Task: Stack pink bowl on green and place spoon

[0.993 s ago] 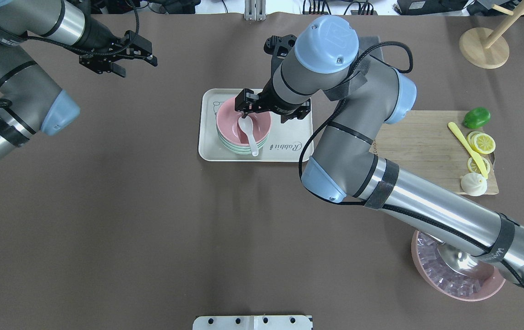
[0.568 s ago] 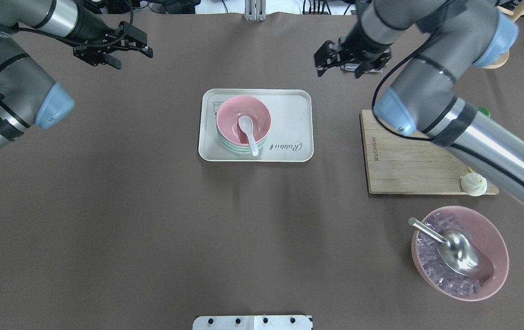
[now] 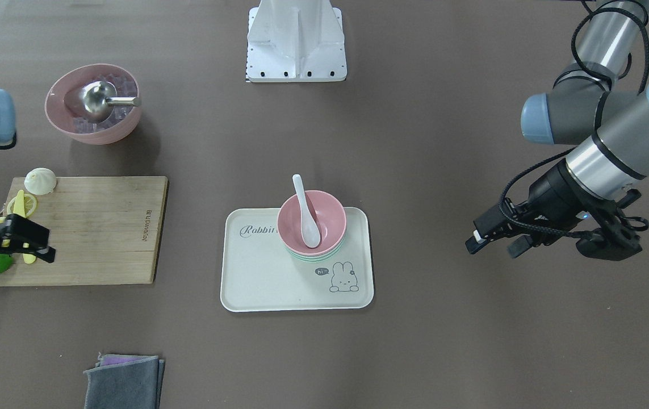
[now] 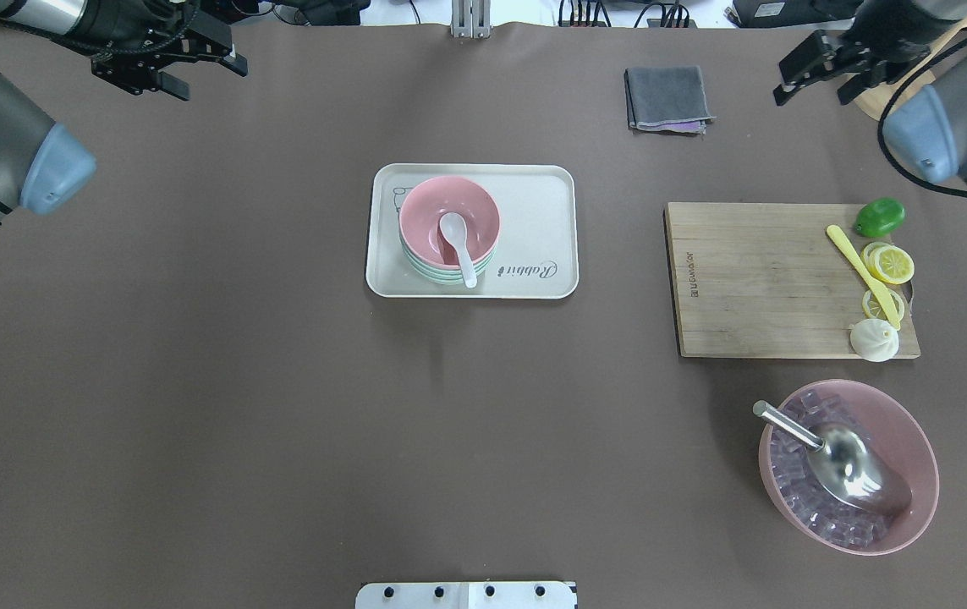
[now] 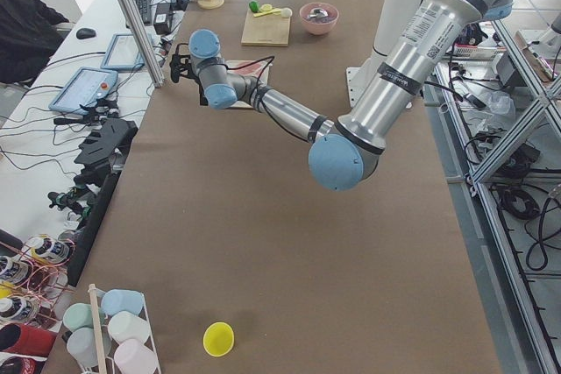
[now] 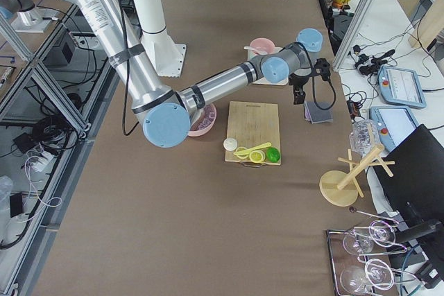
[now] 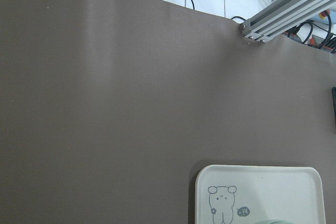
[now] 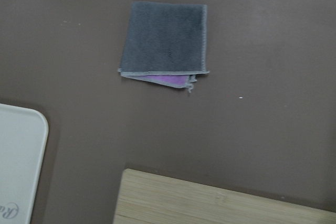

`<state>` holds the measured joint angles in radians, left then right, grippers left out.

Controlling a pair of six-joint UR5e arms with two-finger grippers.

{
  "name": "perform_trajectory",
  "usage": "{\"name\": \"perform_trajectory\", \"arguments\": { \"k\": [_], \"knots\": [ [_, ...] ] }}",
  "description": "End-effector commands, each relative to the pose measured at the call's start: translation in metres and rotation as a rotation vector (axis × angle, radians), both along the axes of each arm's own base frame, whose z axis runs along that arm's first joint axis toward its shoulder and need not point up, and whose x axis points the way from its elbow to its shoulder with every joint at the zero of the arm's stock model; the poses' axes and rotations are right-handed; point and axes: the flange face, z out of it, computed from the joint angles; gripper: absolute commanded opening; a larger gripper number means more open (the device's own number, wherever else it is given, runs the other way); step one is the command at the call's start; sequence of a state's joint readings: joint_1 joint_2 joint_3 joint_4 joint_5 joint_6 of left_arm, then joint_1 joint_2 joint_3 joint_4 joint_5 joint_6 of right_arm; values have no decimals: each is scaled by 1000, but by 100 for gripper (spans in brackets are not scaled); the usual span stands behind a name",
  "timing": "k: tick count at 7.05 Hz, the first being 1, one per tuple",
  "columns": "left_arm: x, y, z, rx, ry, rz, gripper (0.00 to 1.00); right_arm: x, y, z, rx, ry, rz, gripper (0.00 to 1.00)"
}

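**Exterior front-facing view.** A small matte pink round bowl (image 3: 331, 222) sits nested on top of a stack of pale mint-green round bowls (image 3: 310, 257). The stack stands on a cream rectangular tray (image 3: 279, 284) at the middle of the brown tabletop (image 3: 415, 352). 1 glossy white soup spoon (image 3: 305, 211) lies inside the pink bowl, with its handle over the rim on the robot's side. The left gripper (image 3: 493, 245) hangs well apart from the tray, jaws spread and empty.

**Overhead exterior view.** The right gripper (image 4: 786, 82) hangs by the far tabletop edge, beyond the wooden cutting board (image 4: 754, 279), jaws spread and holding nothing.

**Right wrist-mounted view.** A folded grey cloth (image 8: 164, 38) lies flat.
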<state>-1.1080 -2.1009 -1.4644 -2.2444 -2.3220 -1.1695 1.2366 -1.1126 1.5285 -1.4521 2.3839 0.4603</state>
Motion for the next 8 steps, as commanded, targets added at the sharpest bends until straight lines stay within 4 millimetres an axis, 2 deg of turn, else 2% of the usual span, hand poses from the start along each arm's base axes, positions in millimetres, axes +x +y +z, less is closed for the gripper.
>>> {"name": "perform_trajectory", "arguments": {
  "k": [1, 3, 4, 6, 7, 8],
  "knots": [
    [-120, -18, 72, -78, -70, -154, 99, 68, 17, 69, -24, 47, 25, 100],
    [-225, -4, 171, 10, -289, -91, 98, 94, 36, 131, -9, 183, -21, 100],
    [-271, 12, 206, 11, -364, -37, 98, 106, 39, 143, -26, 249, -68, 100],
    [-324, 55, 260, 13, -412, 62, 98, 120, 50, 173, -59, 311, -128, 100],
    [-327, 91, 299, -52, -379, 79, 98, 127, 65, 196, -101, 316, -123, 100],
    [-325, 130, 314, -75, -379, 83, 98, 142, 88, 221, -146, 311, -105, 100]
  ]
}}
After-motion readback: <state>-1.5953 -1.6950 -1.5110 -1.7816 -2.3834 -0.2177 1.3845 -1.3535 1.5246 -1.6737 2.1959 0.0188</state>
